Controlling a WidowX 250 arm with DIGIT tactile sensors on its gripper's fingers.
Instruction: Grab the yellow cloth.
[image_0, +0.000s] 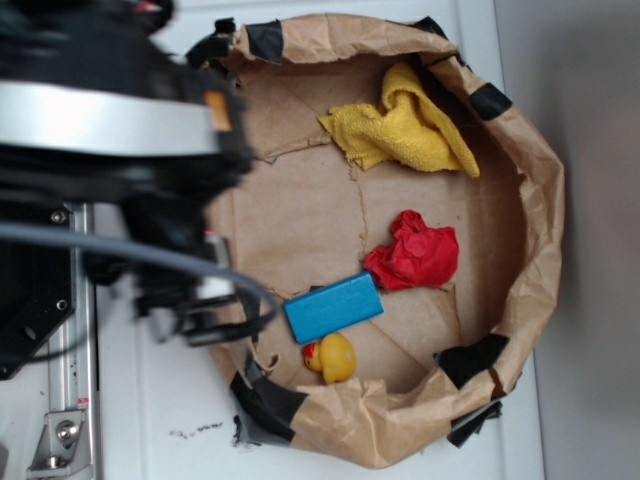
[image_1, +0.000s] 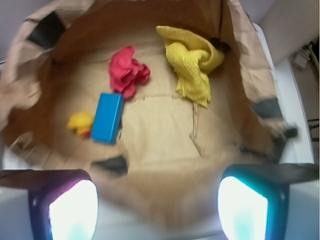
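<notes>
A brown paper basin (image_0: 545, 215) with crumpled, rolled-up walls patched with black tape (image_0: 490, 100) is sitting on the white surface (image_0: 160, 420), and its raised rim is closing in the floor on all sides. The middle of the basin floor is lying bare, giving open room between the things inside. The yellow cloth (image_1: 192, 62) is lying bunched in soft folds against the basin wall, one edge running up onto the paper, well apart from the other things. A red crumpled wad (image_1: 127, 70) is resting toward the centre, just beside a blue block (image_1: 107, 117), and a small yellow rubber duck (image_1: 80, 122) is sitting right against the block's other side, near the wall. In the wrist view the tool (image_1: 160, 205) is hovering over the near rim with its two fingers (image_1: 70, 207) spread wide apart, nothing between them and touching nothing. In the exterior view the arm (image_0: 110, 120) is looming blurred over the basin's edge.
</notes>
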